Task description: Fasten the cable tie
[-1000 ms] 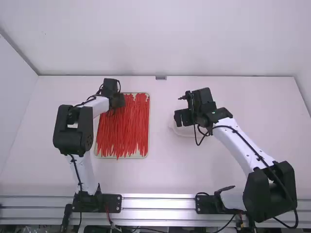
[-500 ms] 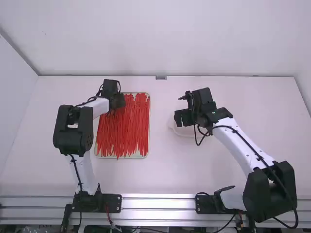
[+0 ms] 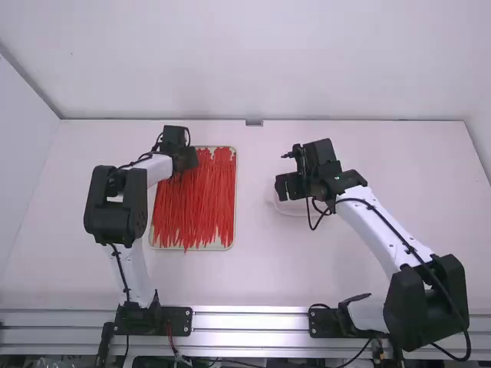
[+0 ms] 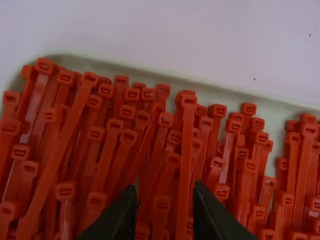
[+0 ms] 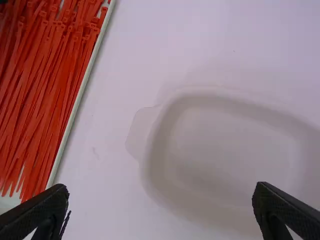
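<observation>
The left gripper stood narrowly open directly over the heaped red cable ties, with several tie heads lying beneath and between its fingers (none gripped yet). Closing there would probably pinch a bundle rather than one tie, because the ties overlapped so tightly. The right gripper hung wide open well above a white dish. The left wrist view separated individual tie heads, while the high view gave both arms' placing.

Robot lab cell: white bench, plain white walls, left arm and right arm bolted to aluminium rail.
</observation>
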Tool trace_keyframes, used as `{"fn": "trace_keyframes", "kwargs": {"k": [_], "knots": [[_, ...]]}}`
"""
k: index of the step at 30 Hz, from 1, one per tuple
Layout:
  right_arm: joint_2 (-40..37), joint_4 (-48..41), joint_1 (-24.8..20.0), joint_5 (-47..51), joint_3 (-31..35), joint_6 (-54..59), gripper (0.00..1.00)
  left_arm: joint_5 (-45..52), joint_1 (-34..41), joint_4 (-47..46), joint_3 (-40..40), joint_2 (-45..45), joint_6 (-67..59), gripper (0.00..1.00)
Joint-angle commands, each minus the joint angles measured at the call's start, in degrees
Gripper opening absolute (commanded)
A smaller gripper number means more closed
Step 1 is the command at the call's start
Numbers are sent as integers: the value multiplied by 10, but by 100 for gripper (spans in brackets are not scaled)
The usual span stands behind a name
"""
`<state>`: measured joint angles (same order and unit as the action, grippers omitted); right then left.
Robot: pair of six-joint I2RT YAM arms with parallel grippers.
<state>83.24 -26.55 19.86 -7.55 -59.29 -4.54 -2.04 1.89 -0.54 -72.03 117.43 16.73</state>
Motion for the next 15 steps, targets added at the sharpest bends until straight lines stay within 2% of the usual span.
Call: {"fn": "trace_keyframes", "kwargs": {"k": [1,15], "knots": [[6,0,1,-2,-18,0,98,-4,0,0,4,12,2,29],[6,0,1,-2,-18,0,98,0,4,-5,4,15,2,29]]}}
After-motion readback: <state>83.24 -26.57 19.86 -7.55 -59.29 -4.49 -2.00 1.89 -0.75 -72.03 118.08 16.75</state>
